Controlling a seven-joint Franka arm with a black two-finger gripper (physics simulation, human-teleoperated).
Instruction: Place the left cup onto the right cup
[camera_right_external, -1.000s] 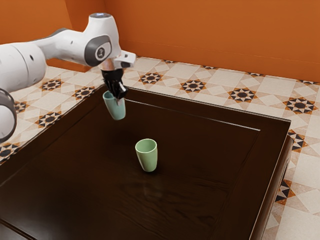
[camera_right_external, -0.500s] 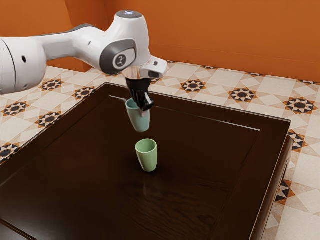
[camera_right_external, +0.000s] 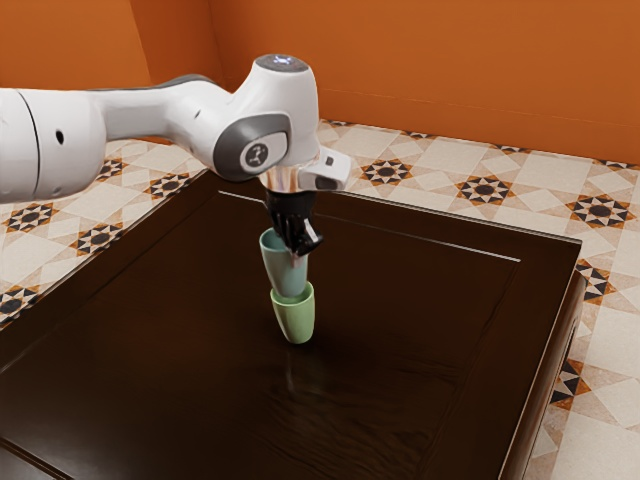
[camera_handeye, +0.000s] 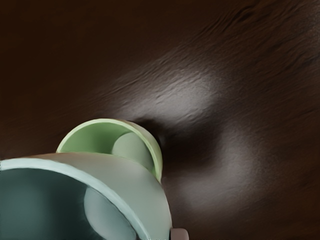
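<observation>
The black hand (camera_right_external: 299, 246), clamped on the rim of the smooth pale teal cup (camera_right_external: 282, 270), holds its base in the mouth of the light green cup (camera_right_external: 296, 318) at the middle of the dark wooden desk (camera_right_external: 430, 330); the teal cup seems light, stiff and slippery, best gripped by the rim.

The table (camera_right_external: 420, 330) I work at is dark, glossy brown wood with a raised rim along its edges, and soft highlights lie across its grain. Around it the floor (camera_right_external: 450, 165) is cream tile patterned with orange and black stars. Behind it rises a plain orange wall (camera_right_external: 450, 50).
</observation>
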